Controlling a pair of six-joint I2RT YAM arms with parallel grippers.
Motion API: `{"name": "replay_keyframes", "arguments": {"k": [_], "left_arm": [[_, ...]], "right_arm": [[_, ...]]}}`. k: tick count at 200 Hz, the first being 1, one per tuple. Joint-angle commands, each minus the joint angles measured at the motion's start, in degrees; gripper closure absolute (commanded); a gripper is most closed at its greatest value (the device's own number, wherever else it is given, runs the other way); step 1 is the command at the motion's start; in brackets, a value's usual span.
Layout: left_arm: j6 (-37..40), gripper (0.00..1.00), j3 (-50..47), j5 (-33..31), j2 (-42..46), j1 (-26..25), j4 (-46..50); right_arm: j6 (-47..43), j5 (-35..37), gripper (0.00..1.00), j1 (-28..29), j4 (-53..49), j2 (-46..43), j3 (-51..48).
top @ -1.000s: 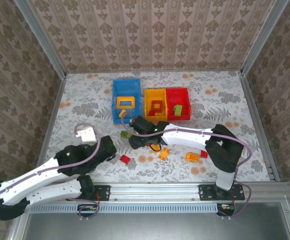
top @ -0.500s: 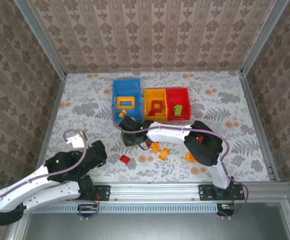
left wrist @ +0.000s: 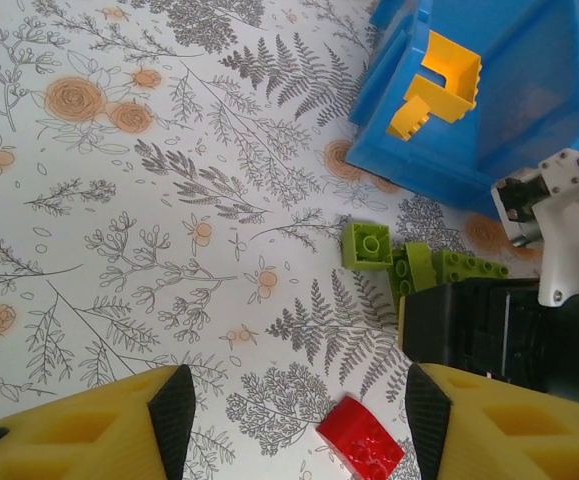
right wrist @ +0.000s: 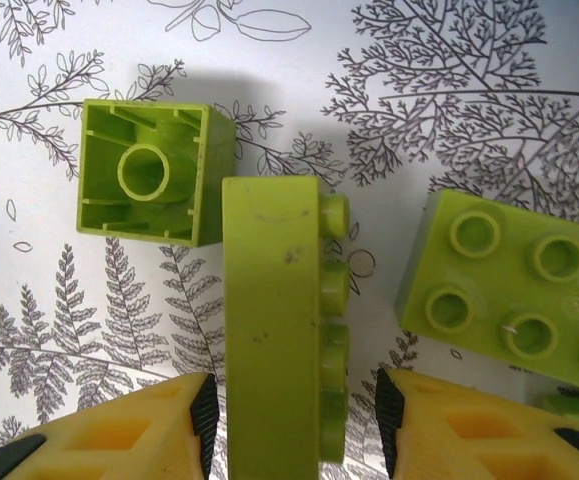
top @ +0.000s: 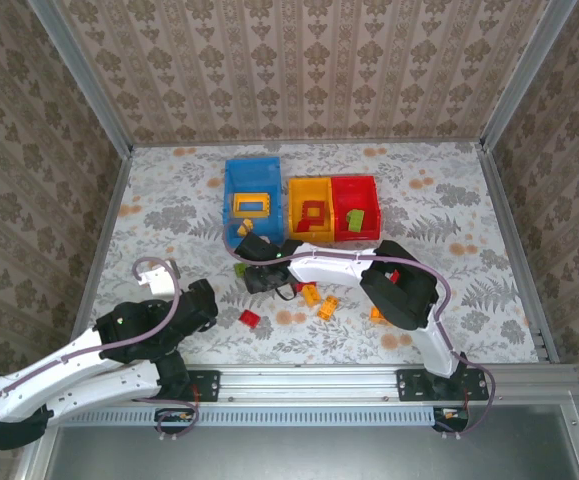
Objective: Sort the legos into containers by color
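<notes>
From above, the sort looks barely begun. The blue bin (top: 229,200) holds a yellow frame (top: 252,205). The yellow bin (top: 299,190) holds a red piece (top: 314,212), and the red bin (top: 364,195) a green piece (top: 355,219). Each colour seems to go into a bin of another colour. Loose on the floral bench (top: 169,210) lie a red brick (top: 249,318), several orange bricks (top: 327,307) and a green cluster (top: 240,270). The cluster sits at the right end effector (top: 259,272), near the blue bin. Most pieces are left to sort.

At the left wrist, the left end effector (left wrist: 297,415) is released. Its moulded yellow fingers (left wrist: 79,435) stand wide apart and grasp nothing. The red brick lies just ahead of the gap. The thin-walled frame leans inside the glossy blue bin.

At the right wrist, the right end effector hangs low over the bench, a finger on each side of a long green brick (right wrist: 274,320). That brick lies on its side, with its studs toward the right finger (right wrist: 469,425). A gap shows there, so I judge it released, not yet clamped. Beside it are an upturned square brick (right wrist: 149,175), hollow with a central tube, and a flat studded brick (right wrist: 504,295). All are hard, slightly scuffed plastic.
</notes>
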State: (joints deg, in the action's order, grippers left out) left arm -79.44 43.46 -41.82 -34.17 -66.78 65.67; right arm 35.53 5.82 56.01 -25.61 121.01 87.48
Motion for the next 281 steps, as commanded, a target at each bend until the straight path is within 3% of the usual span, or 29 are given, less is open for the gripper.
{"name": "replay_keyframes", "arguments": {"k": [1, 46, 69, 97, 122, 165, 204, 281], "left_arm": [[1.6, 0.39, -0.5, -0.2, -0.2, -0.3, -0.6], [5.6, 0.39, -0.9, 0.5, -0.3, -0.2, -4.3], [7.8, 0.39, -1.4, 1.7, -0.8, 0.3, -7.4], [12.9, 0.39, -0.8, 4.3, -3.7, 1.1, -13.1], [18.3, 0.39, 1.3, 7.0, -8.8, 1.5, -18.8], [24.2, 0.39, 6.0, 10.7, -18.6, 1.2, -26.2], [27.0, 0.39, 9.6, 12.1, -24.6, 1.0, -29.4], [26.7, 0.39, 9.2, 12.6, -24.8, 0.7, -29.9]], "right_arm": [[0.2, 0.8, 0.56, -0.1, -2.3, 2.7, 2.5], [-0.2, 2.2, 0.74, 0.1, -2.3, 1.9, 2.0], [0.0, 5.1, 0.85, 0.2, -1.1, -5.0, -2.6], [-0.1, 7.9, 0.88, -0.8, -2.0, -17.6, -10.4], [-0.1, 6.7, 0.90, -5.2, -3.7, -29.2, -19.6], [-4.1, -2.2, 0.91, -20.1, -9.6, -43.3, -29.9], [-7.2, -8.7, 0.91, -29.6, -9.8, -42.0, -32.1], [-9.1, -10.2, 0.91, -34.5, -8.9, -27.3, -21.4]]}}
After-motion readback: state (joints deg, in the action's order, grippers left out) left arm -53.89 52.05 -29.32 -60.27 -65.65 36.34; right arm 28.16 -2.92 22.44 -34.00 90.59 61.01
